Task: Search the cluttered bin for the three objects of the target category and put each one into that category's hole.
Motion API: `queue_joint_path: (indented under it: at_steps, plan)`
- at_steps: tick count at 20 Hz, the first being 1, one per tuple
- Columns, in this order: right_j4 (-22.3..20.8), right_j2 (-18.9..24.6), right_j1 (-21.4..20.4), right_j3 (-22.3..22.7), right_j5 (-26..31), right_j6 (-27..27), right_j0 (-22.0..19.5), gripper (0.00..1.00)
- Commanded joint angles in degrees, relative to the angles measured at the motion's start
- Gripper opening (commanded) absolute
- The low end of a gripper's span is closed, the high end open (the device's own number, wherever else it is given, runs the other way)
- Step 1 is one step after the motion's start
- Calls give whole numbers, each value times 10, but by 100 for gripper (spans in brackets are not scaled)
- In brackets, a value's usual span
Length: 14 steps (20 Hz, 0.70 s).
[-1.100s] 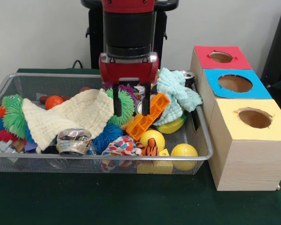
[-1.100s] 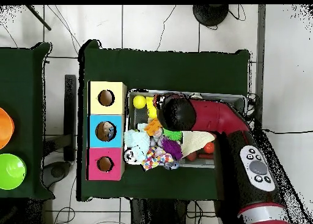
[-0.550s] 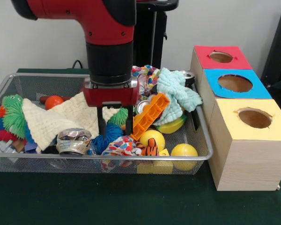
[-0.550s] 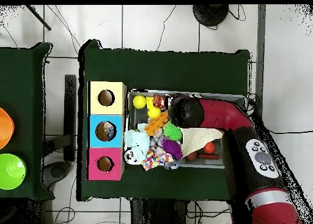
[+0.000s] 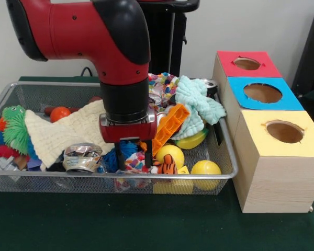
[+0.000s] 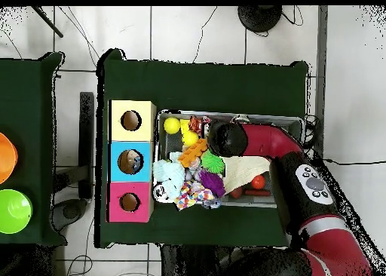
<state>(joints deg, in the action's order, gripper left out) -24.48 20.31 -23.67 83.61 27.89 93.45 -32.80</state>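
Gripper (image 5: 133,166) down low just behind the near wall of the wire bin (image 5: 146,178), dropped and pulled forward from half a second ago, when it hung higher over the same clutter. Open wide, with one finger (image 5: 148,159) on each side of a small patterned cloth (image 5: 136,159). Gripping nothing yet; whether the tips touch the cloth cannot be told. Pressed close against a blue spiky ball (image 5: 127,148) just behind.

Judged as the descent that ends a reach: searching apparently over, a pick settled on, closing likely next. Probably aimed at the patterned cloth, though the ball sits so close that it could be caught too.

Farther back, a cream cloth (image 5: 68,130) draped across the middle, untouched.

To one side of the bin, three holed boxes: yellow (image 5: 275,172) nearest, then blue (image 5: 282,97), red (image 5: 227,65) farthest. Not clear which one suits this category.
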Motion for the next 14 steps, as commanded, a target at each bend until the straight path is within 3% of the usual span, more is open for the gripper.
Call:
queue_joint_path:
  at_steps: [1, 7, 14]
  plan:
    - [-42, 49, 32, -14, 2, -77, -9, 100]
    - [-45, 56, 9, 12, 10, -76, -24, 100]
    - [-38, 70, -41, 25, 59, -108, -49, 100]
